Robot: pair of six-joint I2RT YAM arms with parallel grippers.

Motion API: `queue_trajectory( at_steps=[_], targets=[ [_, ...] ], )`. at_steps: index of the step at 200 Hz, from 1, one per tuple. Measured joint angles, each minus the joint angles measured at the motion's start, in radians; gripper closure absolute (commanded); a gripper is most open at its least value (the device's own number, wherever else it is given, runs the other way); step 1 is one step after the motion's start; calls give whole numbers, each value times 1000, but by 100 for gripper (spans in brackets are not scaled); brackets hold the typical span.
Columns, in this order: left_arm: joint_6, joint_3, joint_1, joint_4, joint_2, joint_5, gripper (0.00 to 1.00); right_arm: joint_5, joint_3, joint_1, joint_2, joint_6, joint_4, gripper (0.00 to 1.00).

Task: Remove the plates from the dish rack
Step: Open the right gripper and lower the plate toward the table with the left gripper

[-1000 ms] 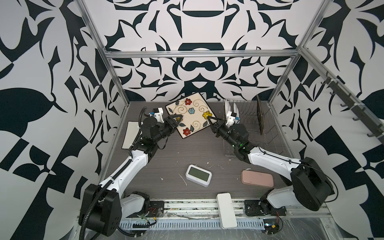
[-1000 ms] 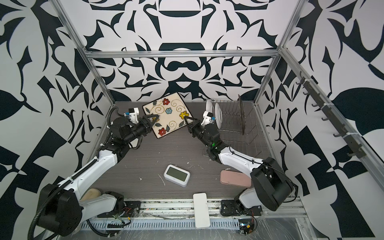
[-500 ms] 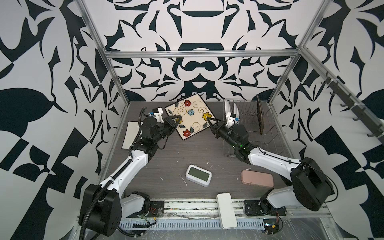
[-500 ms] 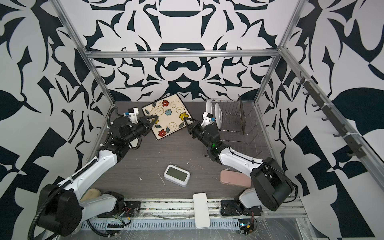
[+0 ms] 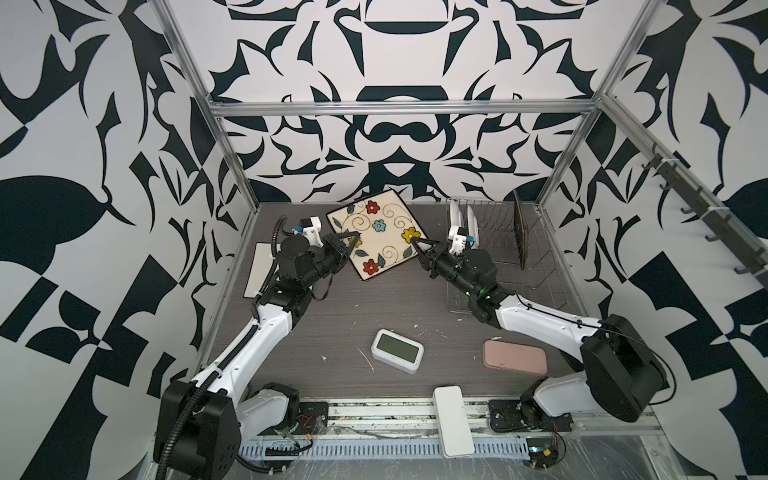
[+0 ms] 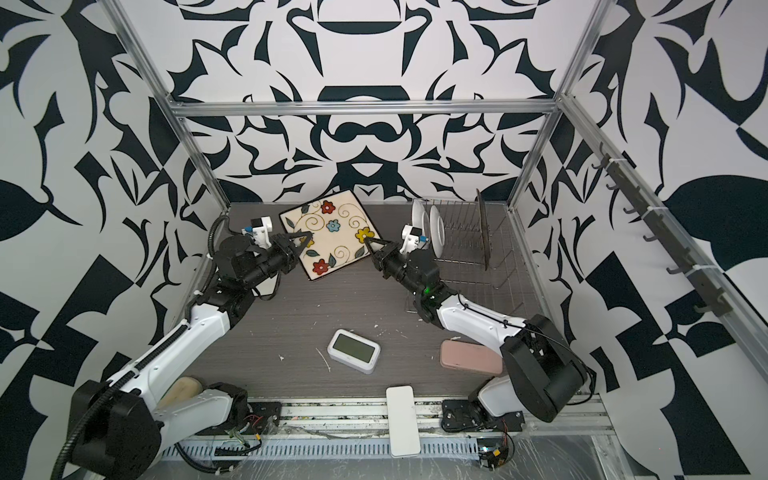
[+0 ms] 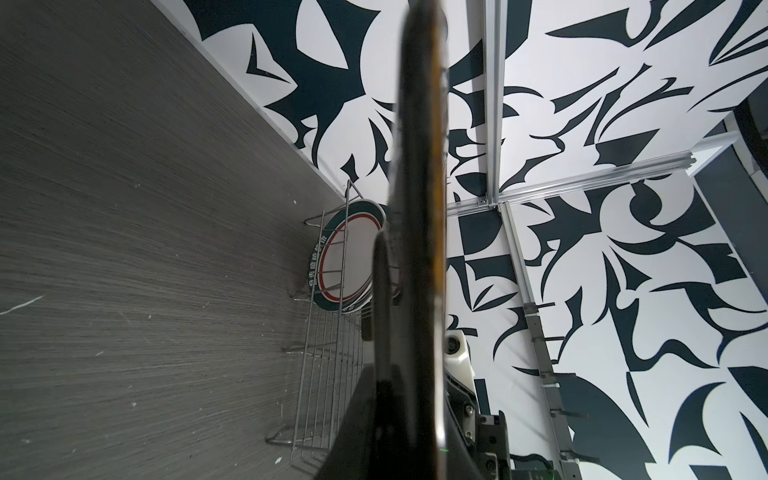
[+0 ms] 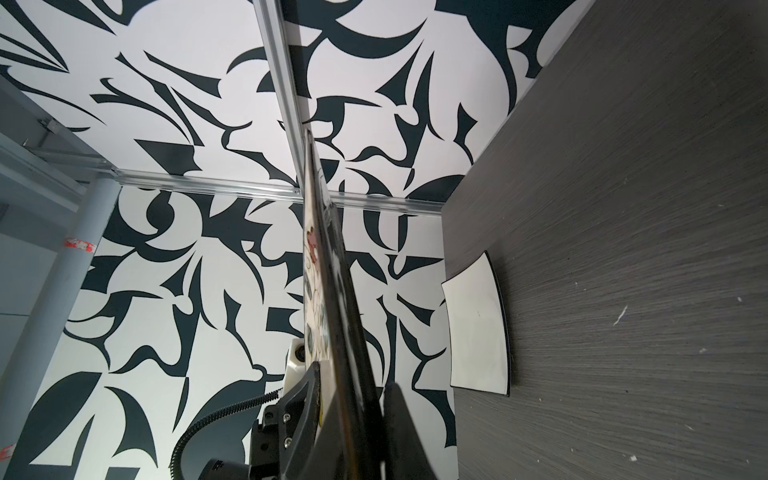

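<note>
floral plate (image 5: 376, 235), tilted between two grippers, just left of the dish rack (image 5: 540, 266)
left gripper (image 5: 347, 245) clamped on its left edge; right gripper (image 5: 419, 245) straddles its right edge, grip or release cannot be told. two round plates (image 5: 461, 220) and a dark plate (image 5: 520, 232) stand upright in the rack.

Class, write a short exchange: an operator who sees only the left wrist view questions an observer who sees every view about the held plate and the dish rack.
Operator: What fills the middle of my view, edge-on?
Observer: The floral plate, held clear of the table, with the left gripper at one edge and the right gripper at the opposite edge.
Operator: Does the dish rack hold more than the round plate I see?
Observer: Yes, a dark plate stands upright further along the rack, apart from the round ones.
</note>
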Motion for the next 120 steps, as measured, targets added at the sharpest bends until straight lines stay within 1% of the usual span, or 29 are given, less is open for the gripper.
queue_trajectory(
  at_steps=[15,32,59,77,120],
  targets=[
    [2,-11,12,-14,-13,6,100,-6,0,3,0,5,14,49],
    [-13,-34,45,-18,-27,26,100,-15,0,8,0,11,14,43],
    [-50,-69,140,-19,-37,76,100,-14,0,7,0,13,13,42],
    [-67,-76,195,-23,-38,89,100,-14,0,4,-1,13,14,41],
    [-60,-137,311,-69,-64,-40,100,-22,10,-3,-61,13,67,41]
  ],
)
